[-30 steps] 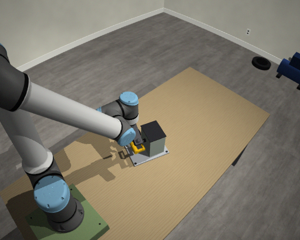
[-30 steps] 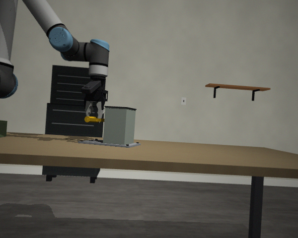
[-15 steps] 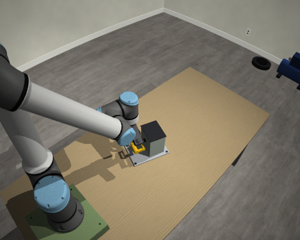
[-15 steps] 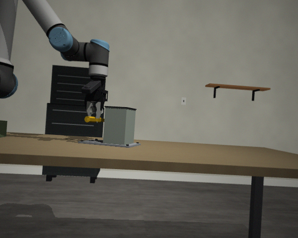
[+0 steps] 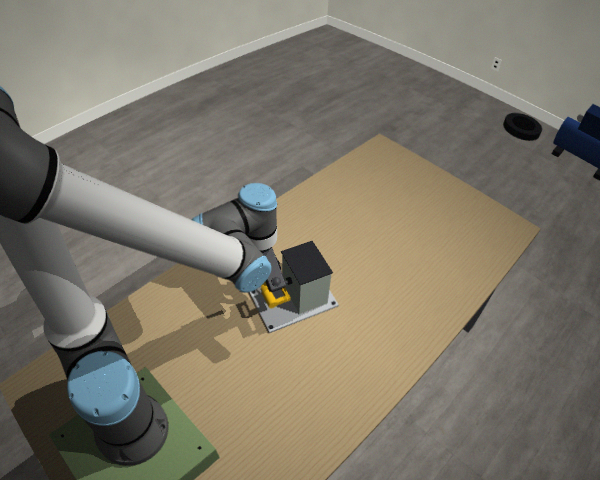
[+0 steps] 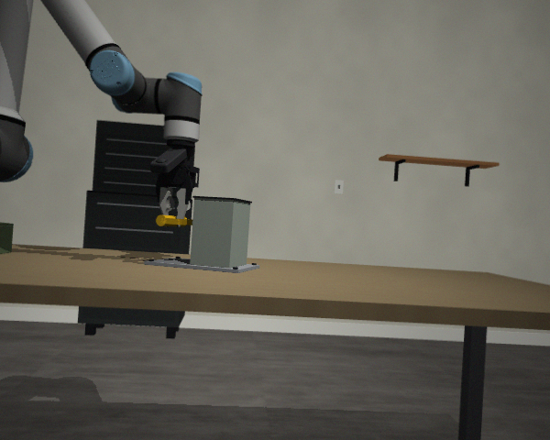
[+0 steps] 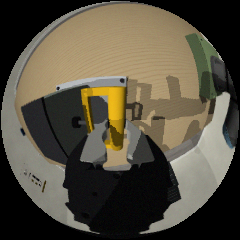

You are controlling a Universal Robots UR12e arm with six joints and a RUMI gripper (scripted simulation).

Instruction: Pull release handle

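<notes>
A yellow D-shaped release handle (image 5: 274, 297) sticks out from the side of a grey housing box with a black top (image 5: 307, 279), which stands on a grey baseplate (image 5: 295, 310) on the wooden table. My gripper (image 5: 275, 285) comes down from above and is shut on the handle's grip. In the side view the handle (image 6: 171, 220) sits close to the box (image 6: 220, 232), well above the table, with the gripper's fingers (image 6: 174, 214) around it. In the wrist view the two grey fingers clamp one bar of the yellow handle (image 7: 106, 116).
The arm's green base block (image 5: 135, 444) stands at the table's near left corner. A black drawer cabinet (image 6: 133, 189) stands behind the table, a wall shelf (image 6: 437, 163) hangs at the right. A blue machine (image 5: 587, 139) and a tyre (image 5: 521, 125) lie on the floor.
</notes>
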